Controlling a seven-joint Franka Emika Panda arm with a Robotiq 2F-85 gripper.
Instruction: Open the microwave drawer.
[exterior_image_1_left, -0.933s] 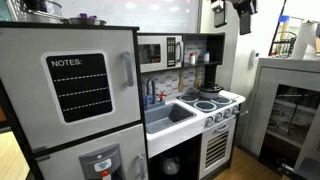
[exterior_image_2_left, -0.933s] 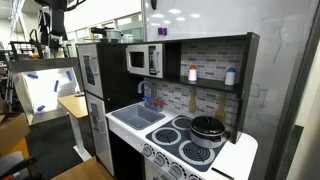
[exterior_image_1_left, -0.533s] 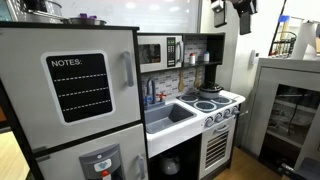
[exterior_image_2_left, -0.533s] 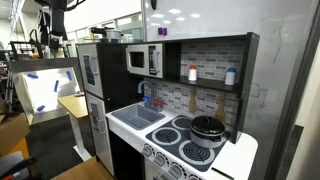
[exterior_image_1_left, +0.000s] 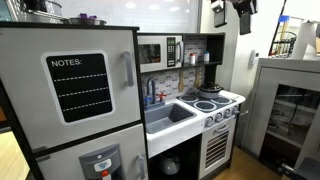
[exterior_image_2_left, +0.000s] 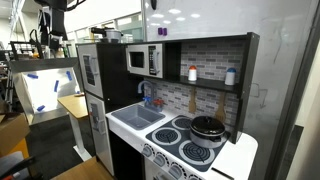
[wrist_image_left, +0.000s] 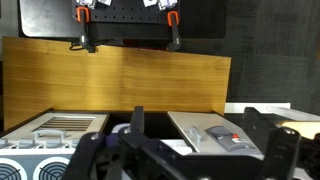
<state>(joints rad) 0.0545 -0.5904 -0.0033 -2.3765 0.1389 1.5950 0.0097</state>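
Observation:
The toy microwave (exterior_image_1_left: 160, 52) sits in the upper shelf of the play kitchen, between the fridge and the dark shelf; its door is shut in both exterior views (exterior_image_2_left: 145, 60). My gripper (exterior_image_1_left: 241, 12) hangs high above the kitchen, well apart from the microwave; it also shows at the top of an exterior view (exterior_image_2_left: 54, 12). In the wrist view the gripper (wrist_image_left: 196, 128) is open and empty, its two dark fingers framing a grey panel with a handle (wrist_image_left: 214, 132) far below. I cannot tell the microwave in the wrist view.
A grey fridge with a NOTES chalkboard (exterior_image_1_left: 78, 88) stands beside the microwave. Below are a sink (exterior_image_1_left: 168, 116), a stove with a black pot (exterior_image_2_left: 207, 128) and bottles on a shelf (exterior_image_2_left: 193, 73). A wooden board (wrist_image_left: 115, 75) and a glass cabinet (exterior_image_1_left: 290, 105) stand nearby.

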